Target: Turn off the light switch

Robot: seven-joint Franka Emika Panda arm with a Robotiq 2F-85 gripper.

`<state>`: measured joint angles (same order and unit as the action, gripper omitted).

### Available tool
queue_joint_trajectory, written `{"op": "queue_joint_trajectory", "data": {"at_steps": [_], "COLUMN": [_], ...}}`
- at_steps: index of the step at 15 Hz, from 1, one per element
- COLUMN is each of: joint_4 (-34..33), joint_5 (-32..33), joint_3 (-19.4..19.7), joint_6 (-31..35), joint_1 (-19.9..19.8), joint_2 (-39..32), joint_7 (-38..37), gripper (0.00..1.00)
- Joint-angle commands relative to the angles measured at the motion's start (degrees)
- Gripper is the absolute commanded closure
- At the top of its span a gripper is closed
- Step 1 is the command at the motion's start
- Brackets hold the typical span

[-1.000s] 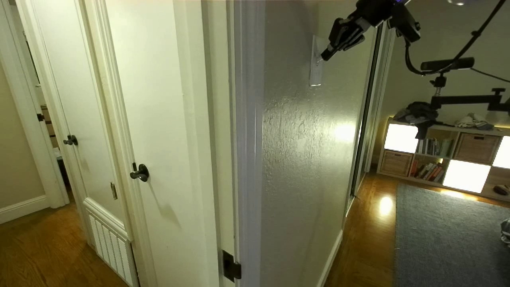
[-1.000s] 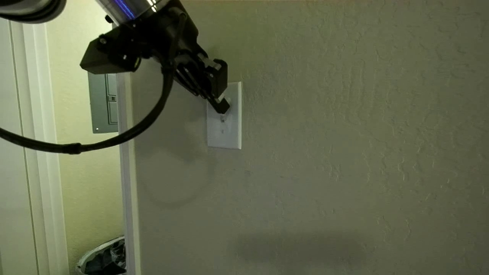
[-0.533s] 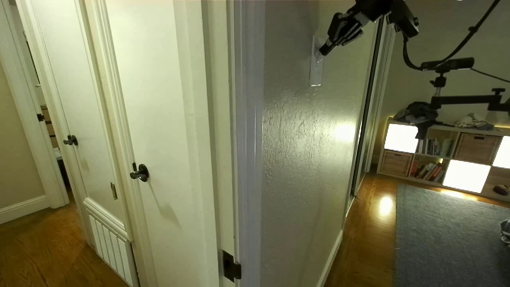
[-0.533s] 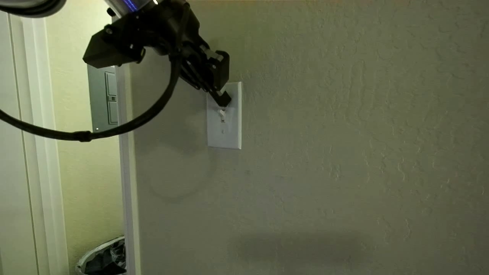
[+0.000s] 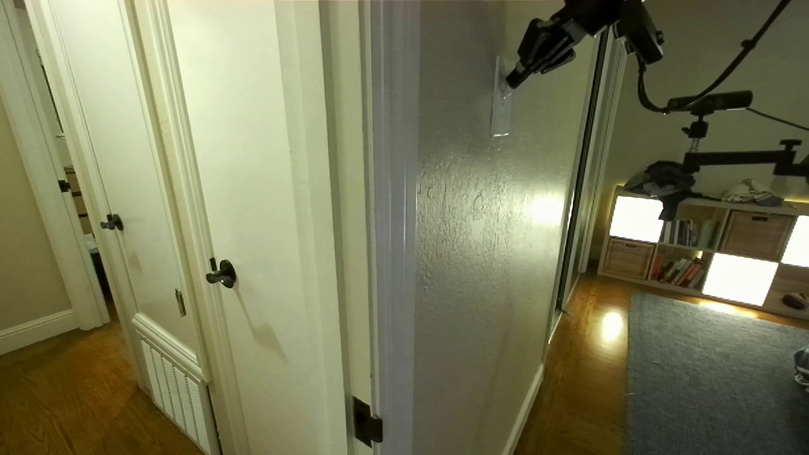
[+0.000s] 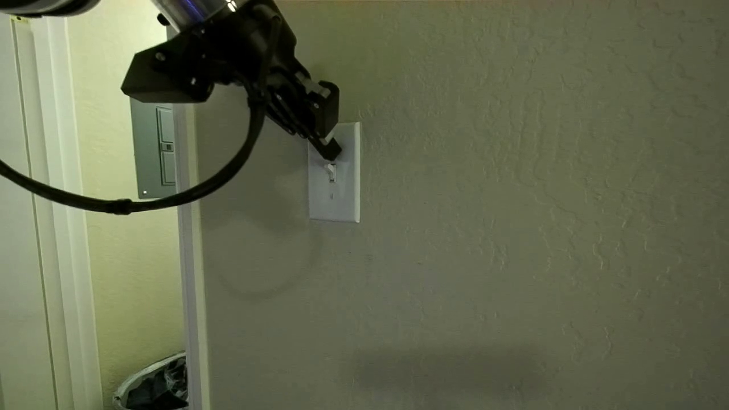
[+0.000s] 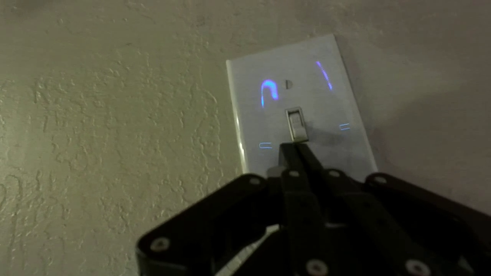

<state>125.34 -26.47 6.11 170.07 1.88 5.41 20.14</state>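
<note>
Well apart from the light switch [image 5: 501,110], shelving [image 5: 708,203] holds books [image 5: 686,272] and baskets [image 5: 756,236].

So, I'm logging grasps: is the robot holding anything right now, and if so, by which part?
Nothing is held: the jaws are shut together, and the light switch toggle sits just past them, not between.

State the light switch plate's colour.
Pale white; the light switch plate shows best in the wrist view.

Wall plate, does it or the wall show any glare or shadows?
In the wrist view, blue-violet streaks on the wall plate, a soft shadow beside its toggle; in an exterior view, bright glare on the wall; in an exterior view, a blurry shadow low down.
</note>
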Motion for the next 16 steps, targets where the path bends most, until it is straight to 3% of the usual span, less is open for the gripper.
{"op": "queue_joint_trajectory", "data": {"at_steps": [1, 16], "joint_4": [-0.31, 0.07], "joint_5": [-4.72, -15.65], "joint_3": [0.42, 0.15], "joint_6": [0.37, -1.48], "joint_1": [1.36, 1.22], "joint_2": [-0.62, -2.78], "joint_7": [3.88, 10.26], "gripper": [0.94, 0.94]}}
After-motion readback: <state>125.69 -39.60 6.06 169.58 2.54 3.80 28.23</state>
